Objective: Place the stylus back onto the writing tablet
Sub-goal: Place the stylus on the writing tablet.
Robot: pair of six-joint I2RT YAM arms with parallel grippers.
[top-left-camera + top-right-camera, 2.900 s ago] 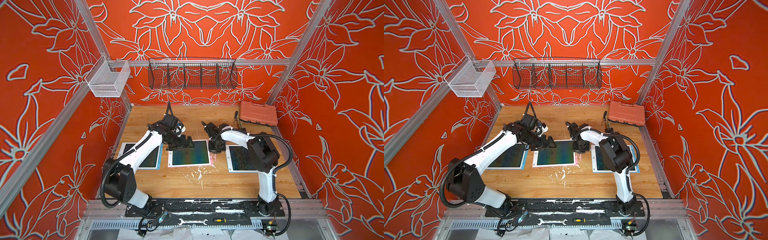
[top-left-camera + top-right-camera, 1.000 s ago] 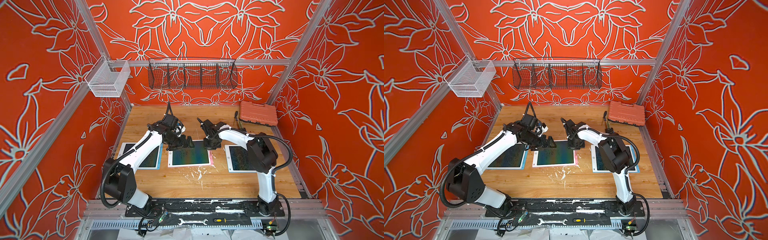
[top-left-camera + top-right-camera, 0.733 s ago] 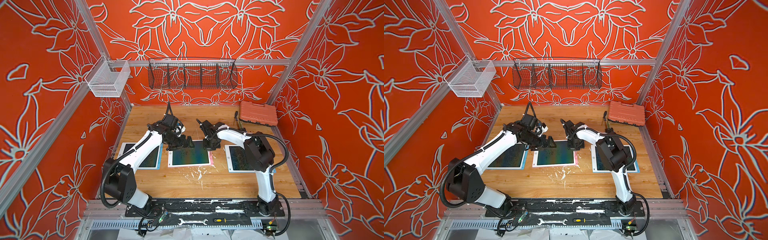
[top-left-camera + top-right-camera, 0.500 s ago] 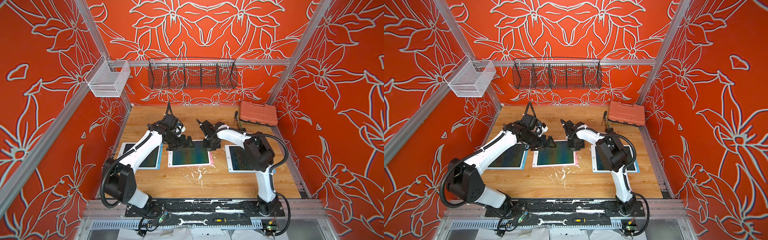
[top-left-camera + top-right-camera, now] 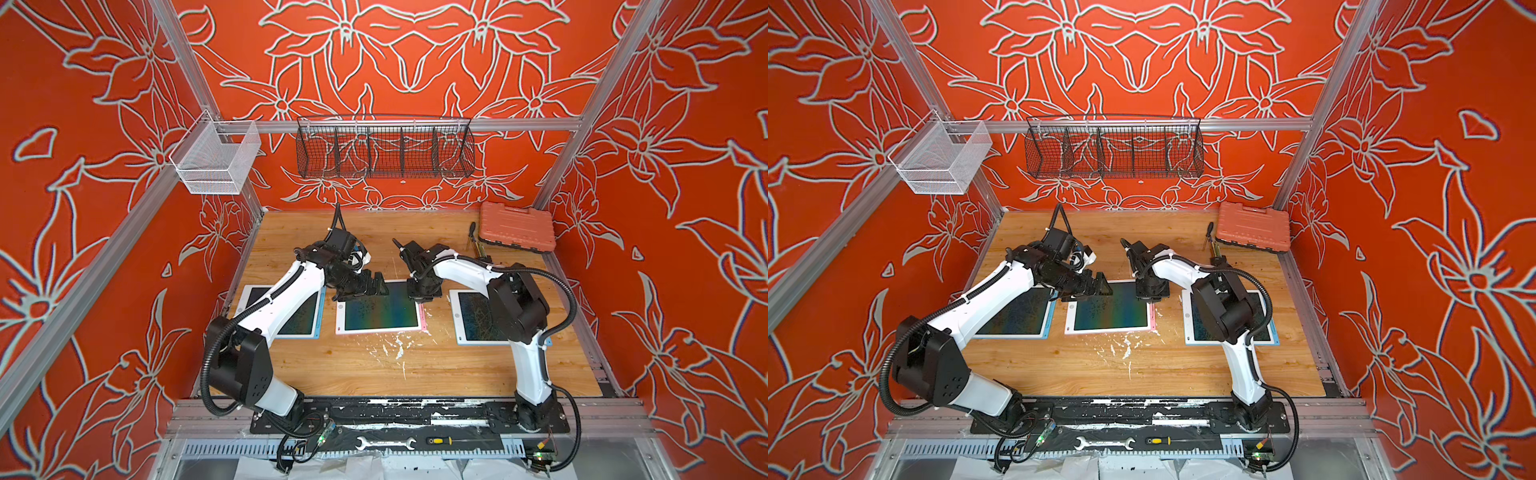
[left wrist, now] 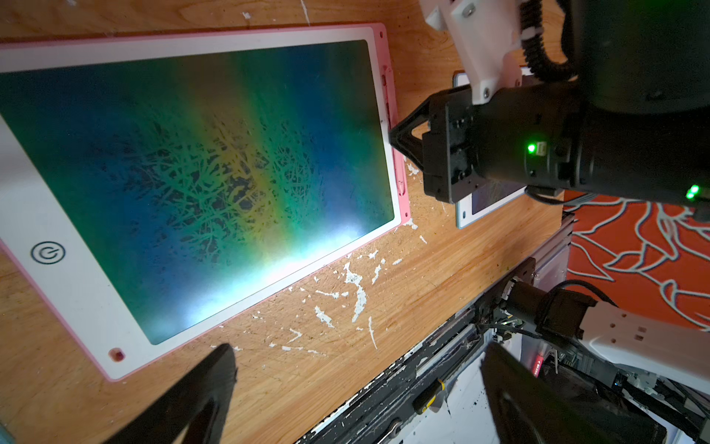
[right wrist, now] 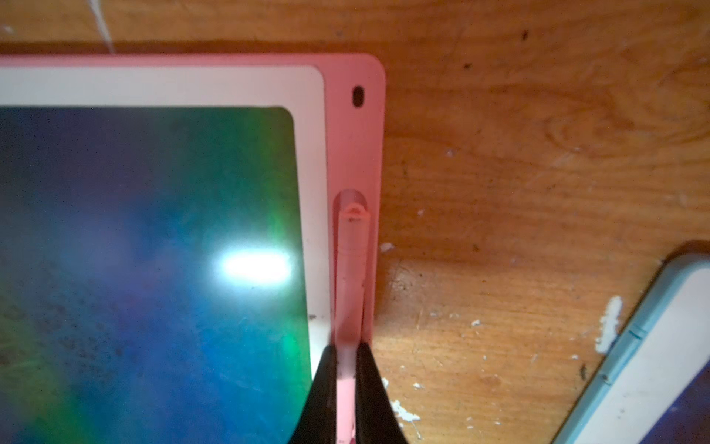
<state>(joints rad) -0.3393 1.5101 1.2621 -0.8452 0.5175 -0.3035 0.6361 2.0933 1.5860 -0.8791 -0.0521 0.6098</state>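
Note:
The writing tablet [image 5: 380, 311] [image 5: 1111, 311], pink with a white bezel and a rainbow-tinted dark screen, lies flat in the middle of the wooden table. In the right wrist view the pink stylus [image 7: 350, 265] lies along the slot in the tablet's [image 7: 153, 250] pink side edge. My right gripper [image 7: 345, 348] [image 5: 424, 291] is shut on the stylus. My left gripper [image 6: 359, 355] [image 5: 363, 289] hovers open over the tablet's far edge with nothing between its fingers. In the left wrist view the right gripper [image 6: 395, 134] touches the tablet's [image 6: 192, 153] side.
A blue-framed tablet [image 5: 299, 316] lies left of the pink one and another [image 5: 473, 316] to its right, partly under the right arm. An orange tool case [image 5: 517, 226] and pliers [image 5: 471, 235] sit at the back right. Wire baskets [image 5: 384, 147] hang on the back rail.
My right gripper has shifted slightly left and back along the tablet's right edge, still shut on the stylus. The left arm has stayed still.

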